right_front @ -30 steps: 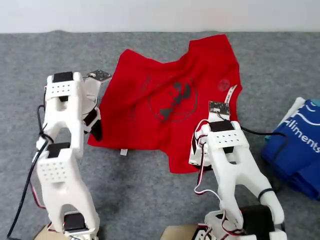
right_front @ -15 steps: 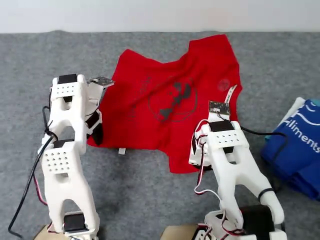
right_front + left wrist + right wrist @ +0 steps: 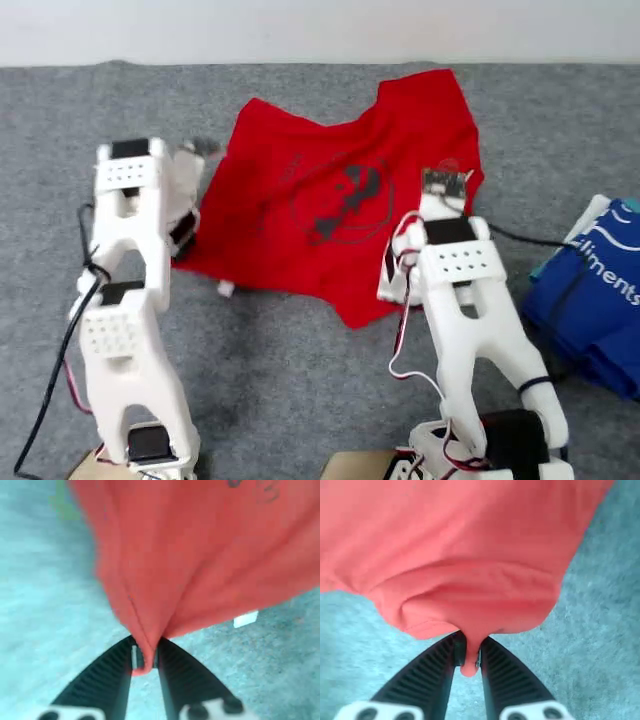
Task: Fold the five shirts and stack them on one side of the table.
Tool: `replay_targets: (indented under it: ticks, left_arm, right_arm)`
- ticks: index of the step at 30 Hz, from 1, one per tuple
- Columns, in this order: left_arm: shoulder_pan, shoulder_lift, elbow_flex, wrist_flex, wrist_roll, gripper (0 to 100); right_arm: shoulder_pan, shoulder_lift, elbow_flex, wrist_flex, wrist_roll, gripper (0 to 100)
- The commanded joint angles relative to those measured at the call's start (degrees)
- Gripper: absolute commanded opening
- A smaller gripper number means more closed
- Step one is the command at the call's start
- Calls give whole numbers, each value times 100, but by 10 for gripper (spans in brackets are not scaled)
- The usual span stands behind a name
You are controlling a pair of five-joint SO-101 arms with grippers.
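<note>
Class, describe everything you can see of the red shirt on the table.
The red shirt is soft, wrinkled cloth with a dark round print and a small white label by its near hem. It lies spread on the grey table, rumpled and not folded. The left gripper pinches one near edge and the right gripper another, each bunching the cloth.

The red shirt point(image 3: 290, 245) carries a dark printed graphic at its middle. The blue shirt point(image 3: 600, 330) has white lettering, and the worktop point(image 3: 280, 390) is speckled grey.
</note>
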Motion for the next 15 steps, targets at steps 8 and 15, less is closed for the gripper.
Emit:
replay_targets:
  ticks: [8, 15]
  left_arm:
    - [-123, -2760, -92, 149, 132, 2]
    - [-255, -3622, -110, 149, 747, 2]
  right_arm:
    - [101, -303, -2251, 769, 97, 9]
    - [927, -708, -3437, 576, 958, 9]
